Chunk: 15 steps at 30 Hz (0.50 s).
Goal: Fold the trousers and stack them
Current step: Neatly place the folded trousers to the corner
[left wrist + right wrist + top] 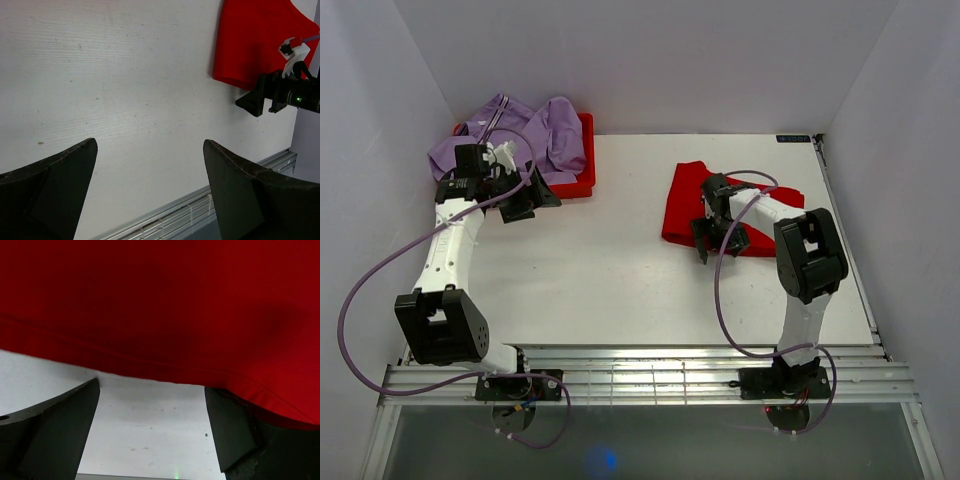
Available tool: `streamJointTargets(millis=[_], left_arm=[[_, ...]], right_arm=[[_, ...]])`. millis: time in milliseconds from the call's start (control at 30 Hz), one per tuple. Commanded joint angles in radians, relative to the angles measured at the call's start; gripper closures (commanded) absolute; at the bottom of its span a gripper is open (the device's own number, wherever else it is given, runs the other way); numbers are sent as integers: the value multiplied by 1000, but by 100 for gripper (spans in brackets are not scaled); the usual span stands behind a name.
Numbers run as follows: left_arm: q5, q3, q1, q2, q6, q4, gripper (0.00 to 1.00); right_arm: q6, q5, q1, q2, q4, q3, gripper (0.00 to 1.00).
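Trousers: two pairs. The lilac pair (535,135) lies heaped on one red tray (582,182) at the table's (620,280) far-left corner. The left gripper (532,200) hangs just inside that corner, fingers apart and holding nothing. Bare surface spans the table centre. The red pair (685,200) lies flat right of centre, short of the right edge. The right gripper (710,245) is at its near hem, fingers spread.

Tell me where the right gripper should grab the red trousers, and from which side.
Grip the seamed edge of the red trousers, probably coming in low from the bare table side. The cloth lies flat, so that stitched border is the only lip a finger could slide under. The right gripper is open, with its fingers spread either side of a stretch of that edge.
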Motion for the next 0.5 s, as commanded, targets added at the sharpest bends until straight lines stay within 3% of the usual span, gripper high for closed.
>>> streamJointTargets(millis=[0, 167, 467], left_arm=[[28, -12, 12, -45, -3, -13, 2], [34, -4, 39, -58, 26, -28, 2], [59, -55, 55, -65, 30, 1, 2]], right_arm=[[112, 117, -32, 86, 35, 85, 10], [111, 95, -101, 188, 57, 158, 10], [-72, 133, -237, 279, 166, 222, 10]])
